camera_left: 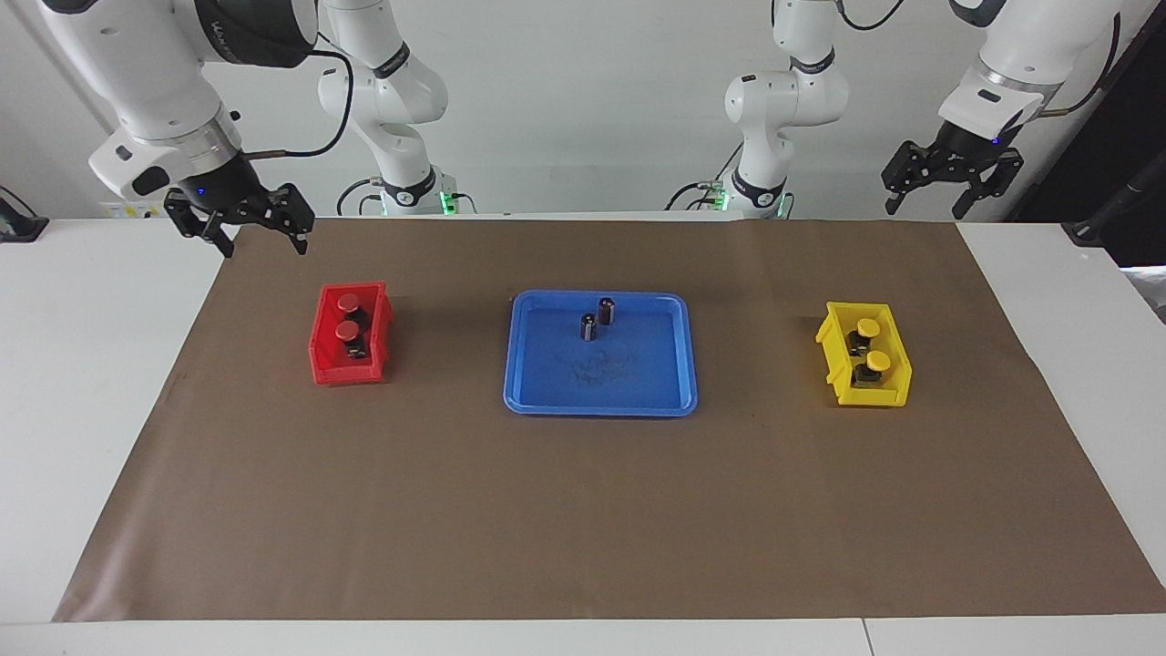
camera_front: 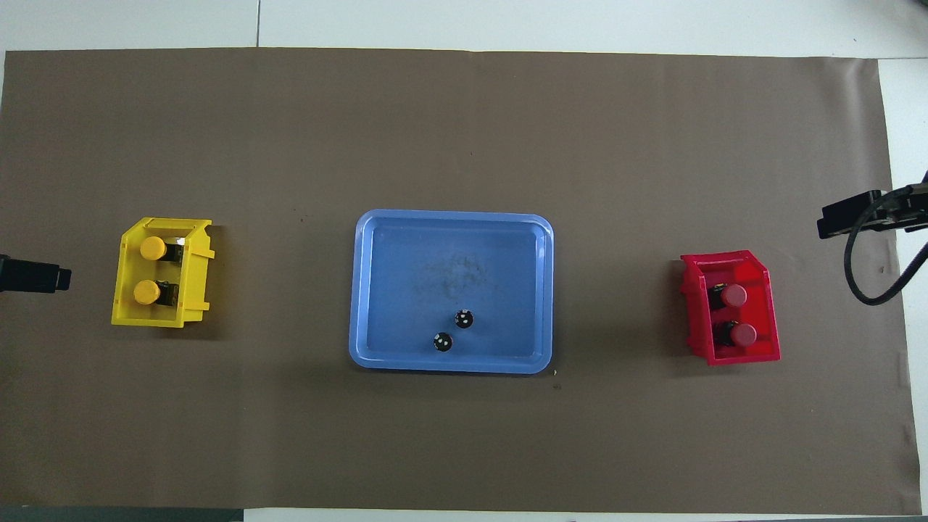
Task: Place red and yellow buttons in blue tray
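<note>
My right gripper point(camera_left: 241, 228) hangs with jaws spread and empty, raised high beside the red bin point(camera_left: 351, 335), whose two red buttons point(camera_left: 347, 314) sit below and toward the blue tray point(camera_left: 600, 399), since that bin is on my right arm's end. My left gripper point(camera_left: 952, 178), also spread and empty, hangs likewise near the yellow bin point(camera_left: 865, 355) with its yellow buttons point(camera_left: 873, 344); two dark cylinders point(camera_left: 598, 319) stand in the tray.
</note>
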Available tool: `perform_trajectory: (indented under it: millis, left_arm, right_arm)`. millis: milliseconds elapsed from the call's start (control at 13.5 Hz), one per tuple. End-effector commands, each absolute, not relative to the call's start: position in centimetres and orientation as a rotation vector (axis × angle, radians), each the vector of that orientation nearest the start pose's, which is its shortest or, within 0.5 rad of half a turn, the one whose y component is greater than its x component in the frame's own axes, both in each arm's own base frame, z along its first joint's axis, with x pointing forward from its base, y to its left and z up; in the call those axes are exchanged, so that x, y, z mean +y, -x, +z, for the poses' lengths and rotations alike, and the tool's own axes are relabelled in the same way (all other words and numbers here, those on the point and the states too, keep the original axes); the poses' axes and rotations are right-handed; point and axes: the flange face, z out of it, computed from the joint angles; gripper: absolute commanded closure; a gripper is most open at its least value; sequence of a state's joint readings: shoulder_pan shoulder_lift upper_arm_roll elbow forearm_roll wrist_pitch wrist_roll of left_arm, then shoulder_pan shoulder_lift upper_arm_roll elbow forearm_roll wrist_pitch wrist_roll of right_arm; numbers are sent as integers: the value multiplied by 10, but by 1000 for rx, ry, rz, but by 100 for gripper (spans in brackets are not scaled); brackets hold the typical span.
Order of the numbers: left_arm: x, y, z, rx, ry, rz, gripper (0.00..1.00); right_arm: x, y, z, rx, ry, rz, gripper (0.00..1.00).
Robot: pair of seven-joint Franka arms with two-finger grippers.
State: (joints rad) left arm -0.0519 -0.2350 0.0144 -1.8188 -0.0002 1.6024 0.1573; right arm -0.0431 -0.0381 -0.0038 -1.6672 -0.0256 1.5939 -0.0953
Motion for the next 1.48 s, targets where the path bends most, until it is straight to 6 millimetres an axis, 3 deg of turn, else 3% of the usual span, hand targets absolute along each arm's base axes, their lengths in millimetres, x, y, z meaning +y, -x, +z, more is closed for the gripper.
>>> perform_trajectory:
  millis: [0, 223, 520, 1039, 1188, 1336, 1410]
  left_arm:
    - [-16, -476, 633, 314, 3137, -42, 0]
    - [-16, -468, 644, 310, 3138, -40, 0]
    - [-15, -461, 652, 310, 3136, -59, 0]
    - [-14, -442, 688, 298, 3131, -155, 0]
    - [-15, -443, 683, 245, 3134, -157, 0]
    - [-17, -451, 664, 230, 3136, -145, 0]
    - [-16, -453, 645, 213, 3139, -126, 0]
  right_arm:
    - [-31, -517, 569, -55, 3165, 27, 0]
    - [-29, -512, 518, -77, 3158, 58, 1]
    - [-28, -507, 456, -117, 3141, 114, 13]
    - [-21, -497, 386, -154, 3141, 39, 28]
    - [-21, -499, 375, -169, 3139, 58, 29]
    - [-25, -498, 369, -197, 3135, 73, 29]
    - [-25, -498, 368, -195, 3137, 59, 29]
